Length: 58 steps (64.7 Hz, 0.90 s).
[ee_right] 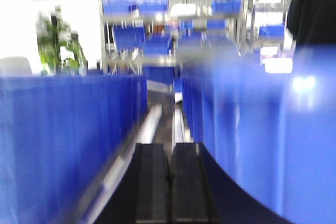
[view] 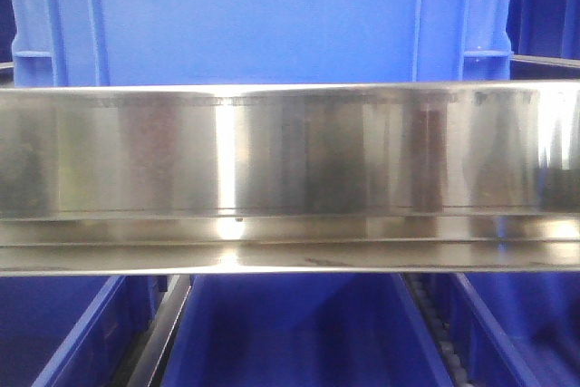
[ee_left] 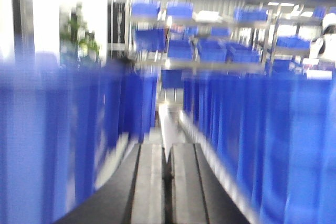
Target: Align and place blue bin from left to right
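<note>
Blue bin (view: 263, 15) sits just behind steel shelf rail (view: 290, 178), mid front view. Step, my read: square it w/ neighbours. Push slow, low on wall, keep it parallel to rail. Left claw (ee_left: 167, 153) & right claw (ee_right: 169, 150): pads pressed together, empty, each btwn blue walls (ee_left: 52, 140). Contact unclear, wrist views blurred.
</note>
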Each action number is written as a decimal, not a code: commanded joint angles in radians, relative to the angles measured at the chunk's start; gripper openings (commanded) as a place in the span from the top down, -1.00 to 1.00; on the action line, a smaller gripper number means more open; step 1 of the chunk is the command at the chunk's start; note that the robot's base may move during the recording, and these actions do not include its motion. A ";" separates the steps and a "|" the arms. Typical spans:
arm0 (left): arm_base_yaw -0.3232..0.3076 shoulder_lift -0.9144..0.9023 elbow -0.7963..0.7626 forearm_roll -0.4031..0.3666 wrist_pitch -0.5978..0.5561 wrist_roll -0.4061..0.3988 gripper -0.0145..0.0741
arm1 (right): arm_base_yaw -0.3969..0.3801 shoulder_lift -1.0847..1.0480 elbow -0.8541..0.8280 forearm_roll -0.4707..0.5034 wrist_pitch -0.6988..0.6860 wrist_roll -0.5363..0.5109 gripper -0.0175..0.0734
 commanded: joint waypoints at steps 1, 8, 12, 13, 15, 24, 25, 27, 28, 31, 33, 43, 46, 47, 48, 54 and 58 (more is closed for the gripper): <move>-0.004 0.016 -0.121 0.023 0.102 0.005 0.48 | 0.001 0.029 -0.156 0.003 0.111 -0.002 0.64; -0.004 0.088 -0.260 0.023 0.201 0.005 0.03 | 0.001 0.121 -0.308 0.005 0.211 -0.002 0.15; -0.004 0.143 -0.333 0.019 0.239 0.005 -0.20 | 0.001 0.176 -0.381 0.025 0.218 -0.002 -0.16; -0.004 0.156 -0.355 0.019 0.241 0.005 -0.23 | 0.001 0.189 -0.394 0.030 0.218 -0.002 -0.22; -0.004 0.191 -0.388 0.019 0.243 0.005 -0.30 | 0.001 0.214 -0.417 0.035 0.218 -0.002 -0.36; -0.004 0.343 -0.496 0.019 0.243 0.005 -0.46 | 0.001 0.335 -0.482 0.033 0.198 -0.012 -0.62; -0.004 0.361 -0.506 0.017 0.245 0.005 -0.48 | 0.001 0.348 -0.488 0.033 0.198 -0.012 -0.61; -0.004 0.404 -0.528 0.010 0.255 0.005 -0.51 | 0.001 0.381 -0.509 0.042 0.202 -0.012 -0.62; -0.004 0.423 -0.541 0.002 0.262 0.005 -0.53 | 0.001 0.401 -0.519 0.051 0.207 -0.012 -0.62; -0.004 0.486 -0.589 -0.017 0.299 0.005 -0.59 | 0.003 0.444 -0.558 0.092 0.225 -0.025 -0.62; -0.012 0.521 -0.626 -0.023 0.320 0.005 -0.61 | 0.005 0.473 -0.584 0.109 0.241 -0.044 -0.62; -0.122 0.712 -0.787 -0.026 0.411 0.005 -0.64 | 0.070 0.659 -0.761 0.152 0.354 -0.160 -0.62; -0.151 0.768 -0.845 -0.026 0.450 0.005 -0.64 | 0.099 0.719 -0.818 0.152 0.403 -0.160 -0.62; -0.165 0.787 -0.863 -0.028 0.468 0.005 -0.64 | 0.108 0.736 -0.834 0.152 0.417 -0.160 -0.62; -0.173 0.806 -0.882 -0.027 0.485 0.005 -0.64 | 0.116 0.753 -0.851 0.152 0.432 -0.160 -0.62; -0.216 0.952 -1.017 -0.030 0.628 0.005 -0.64 | 0.172 0.877 -0.970 0.152 0.530 -0.160 -0.62; -0.223 1.027 -1.104 -0.030 0.692 0.003 -0.64 | 0.197 0.951 -1.038 0.152 0.591 -0.160 -0.62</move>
